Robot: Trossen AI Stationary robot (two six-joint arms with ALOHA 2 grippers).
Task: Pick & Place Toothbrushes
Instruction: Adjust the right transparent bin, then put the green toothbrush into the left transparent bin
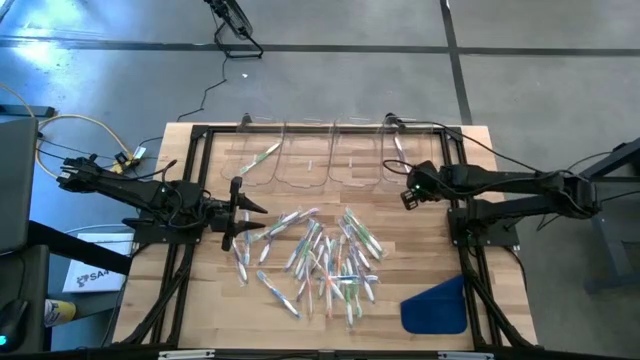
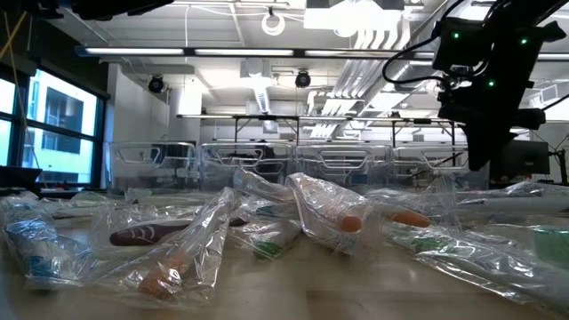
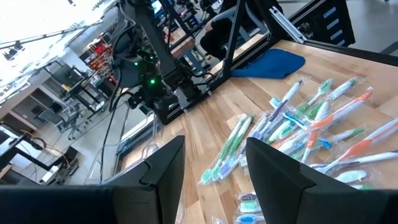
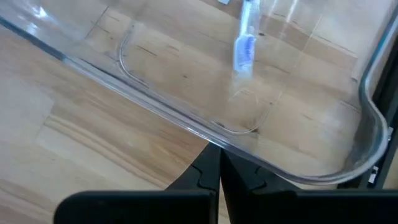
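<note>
Several wrapped toothbrushes [image 1: 320,260] lie in a loose pile on the middle of the wooden table, and they also show beyond my left fingers [image 3: 298,124]. One green toothbrush [image 1: 262,158] lies in the leftmost clear bin. One blue toothbrush [image 4: 244,46] lies in the rightmost clear bin [image 1: 400,158]. My left gripper [image 1: 240,212] stands open at the pile's left edge, nothing between its fingers [image 3: 214,180]. My right gripper [image 1: 408,192] is shut and holds nothing, slanting down just outside the near wall [image 4: 186,121] of the rightmost bin.
Several clear bins [image 1: 305,160] stand in a row along the table's far edge. A blue flat cloth-like piece [image 1: 437,305] lies at the near right corner. Black frame rails [image 1: 185,240] run along both sides of the table. Bare wood lies between the pile and the bins.
</note>
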